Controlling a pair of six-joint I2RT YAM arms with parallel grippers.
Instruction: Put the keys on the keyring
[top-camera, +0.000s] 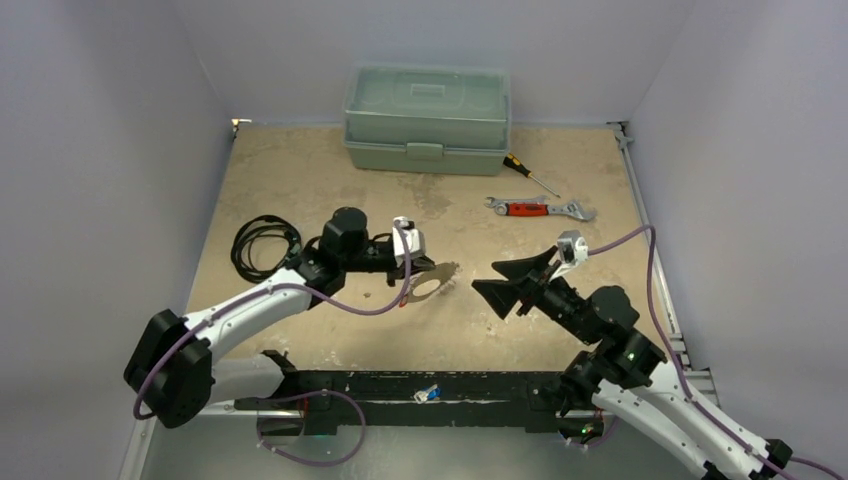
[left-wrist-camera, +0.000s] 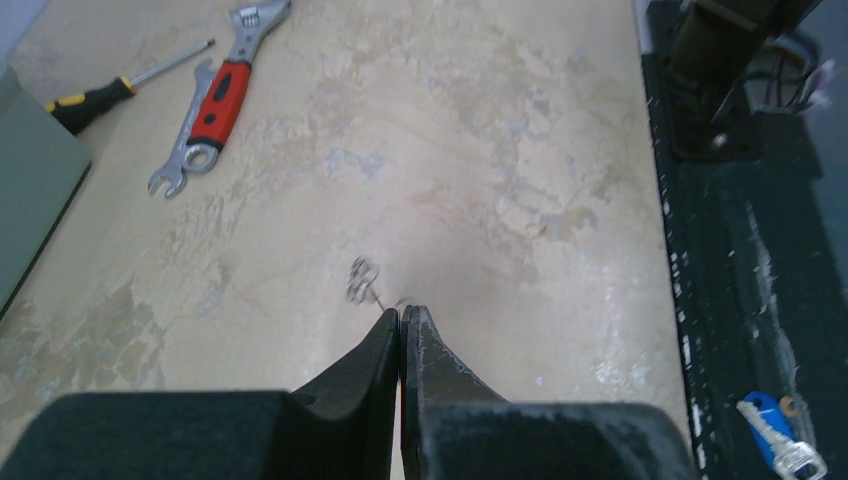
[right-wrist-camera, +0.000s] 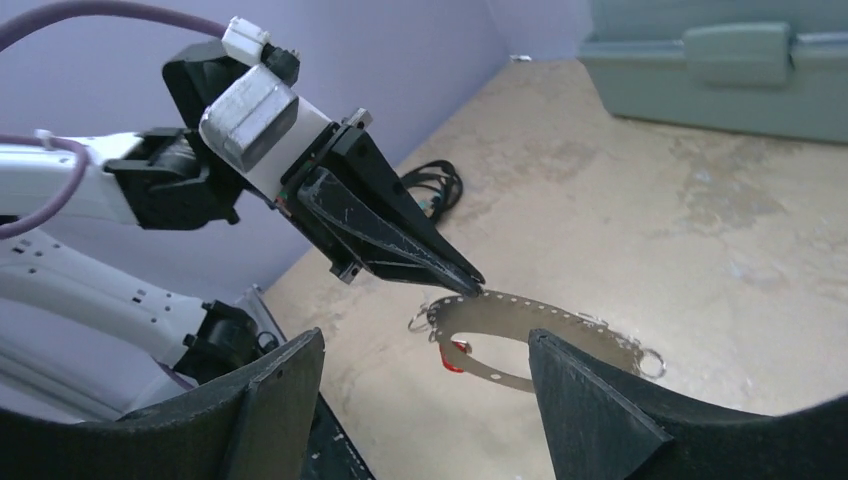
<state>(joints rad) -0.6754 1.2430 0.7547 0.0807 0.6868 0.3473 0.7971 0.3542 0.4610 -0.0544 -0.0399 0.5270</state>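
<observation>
Lavender walls enclose a mottled tan tabletop. A pale green toolbox sits at its far edge, with a yellow-and-black screwdriver and a red-handled wrench lying in front of it to the right. A coiled black cable lies on the left side.

Near the middle of the table, the left gripper has its jaws pressed together on the rim of the keyring, pinching the thin silver oval at one end. Small metal rings show along the loop. A red tag sits just under the pinched end; whether it is strung on the loop cannot be told.

The right gripper faces the keyring from the right with its jaws spread wide and nothing between them, close to the loop but apart from it.

A blue-tagged key lies well apart from the ring, on the black base rail between the two arm mounts.
</observation>
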